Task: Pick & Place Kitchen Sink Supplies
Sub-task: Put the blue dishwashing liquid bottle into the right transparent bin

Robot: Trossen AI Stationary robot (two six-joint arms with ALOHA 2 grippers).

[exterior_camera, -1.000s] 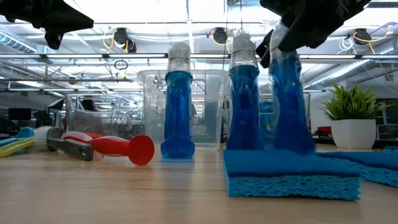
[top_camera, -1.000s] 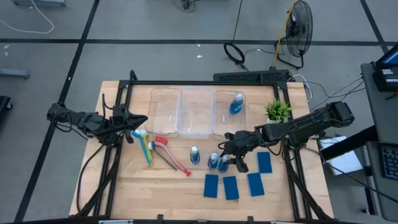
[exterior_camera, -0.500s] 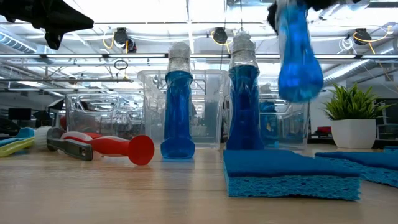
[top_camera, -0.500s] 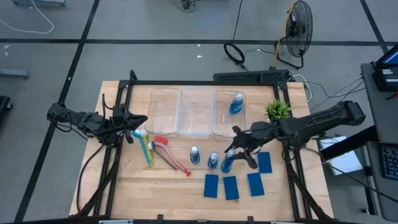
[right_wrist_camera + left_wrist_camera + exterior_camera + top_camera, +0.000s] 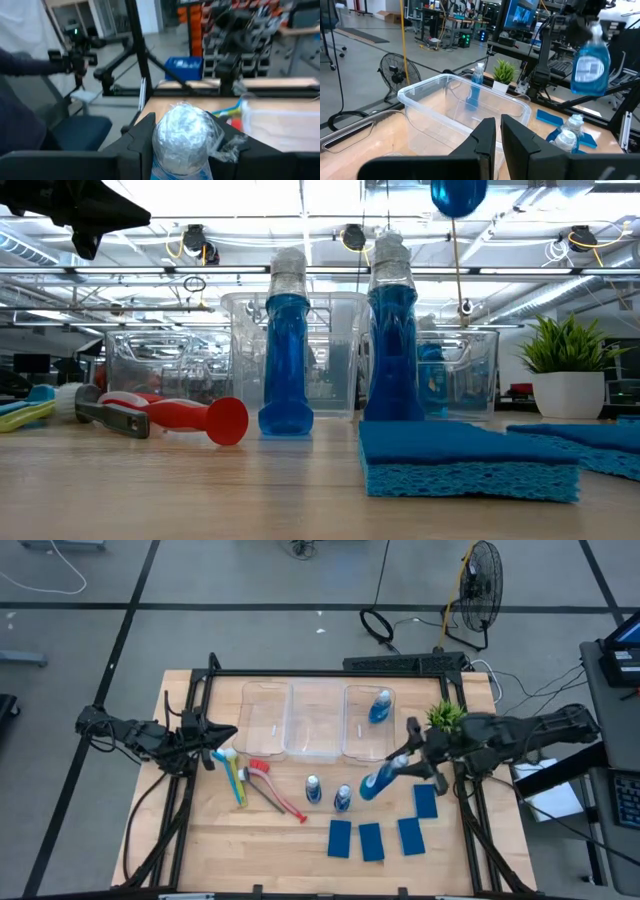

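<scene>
Bottle [image 5: 378,780], pinched at its cap by the right gripper [image 5: 407,762], hangs tilted just short of the rightmost bin [image 5: 352,740] (one bottle already inside).

**Inspector A:** Left arm [image 5: 130,733]: matte black throughout, slim jointed segments with lumpy housings at each joint. Its pincer [image 5: 497,134] ends in two flat, angular black fingers [image 5: 482,140] with bevelled edges.

**Inspector B:** Confirmed. Right arm [image 5: 520,733]: same black finish, a thicker rounded housing at the outer joint. Its pincer [image 5: 185,137] has two blocky, dark grey fingers [image 5: 142,135]. No markings or screws legible on either.
</scene>
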